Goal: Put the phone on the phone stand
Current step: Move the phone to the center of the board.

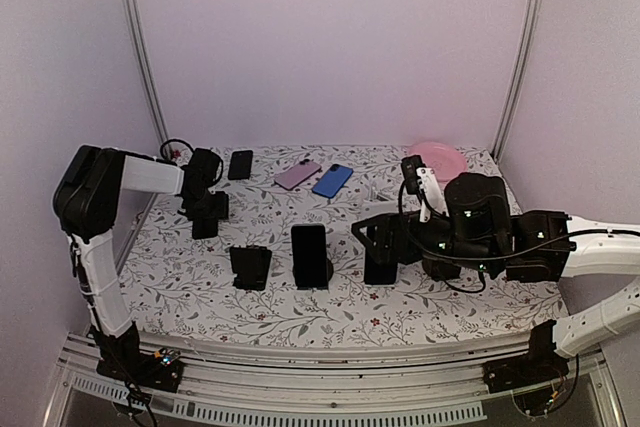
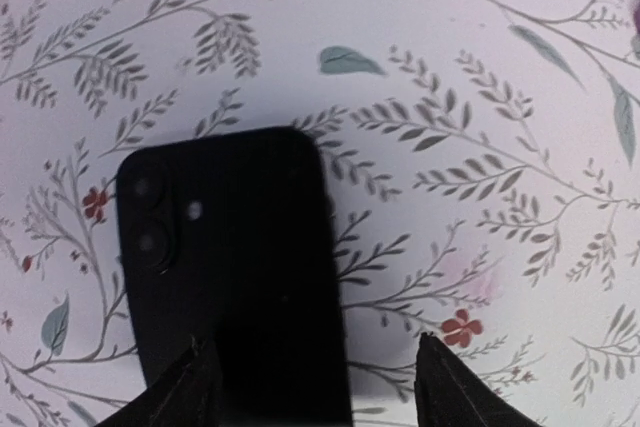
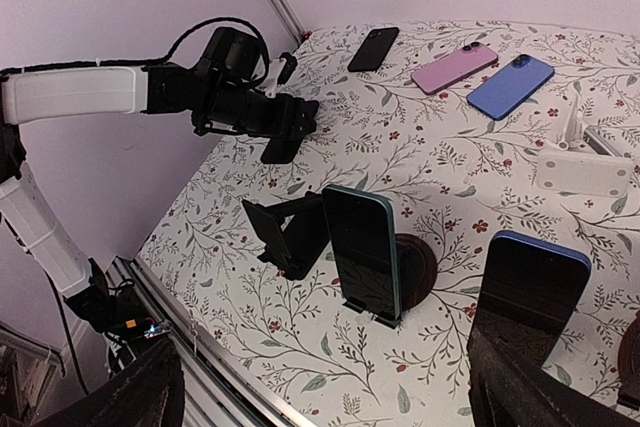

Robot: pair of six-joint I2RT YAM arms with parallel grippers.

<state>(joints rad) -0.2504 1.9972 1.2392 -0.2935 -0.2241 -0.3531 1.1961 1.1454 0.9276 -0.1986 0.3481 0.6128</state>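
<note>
The phone in play is a plain black slab phone (image 2: pixel 230 277) with rounded corners. It's lying back-up on the white floral tablecloth (image 2: pixel 480 97) at the left side of the table, so you can see two camera lenses and a little flash dot in one corner.

In the left wrist view its long axis runs straight away from the fingers, a touch skewed, and the lens end is the far end. The left gripper (image 2: pixel 315 347) sits right over the near end with its jaws apart. One black fingertip (image 2: pixel 185 392) overlaps the phone's near corner, and the other is off past the phone's right edge with bare cloth between them. So it's spread and not pinching anything that I can see.

Moving right, along the front there's an empty black phone stand (image 1: pixel 250 267), well apart from that phone. Just beside it a dark phone with a teal edge (image 3: pixel 362 247) is propped upright. Further back on the cloth lie another black phone (image 1: pixel 240 164), a pink phone (image 1: pixel 297 175) and a blue phone (image 1: pixel 332 180), all flat.

Right of the teal one, a blue-edged dark phone (image 3: pixel 530 292) stands upright just ahead of the right gripper (image 3: pixel 330 392), whose jaws are spread wide and holding nothing. A pink plate (image 1: pixel 438 159) sits at the back right.
</note>
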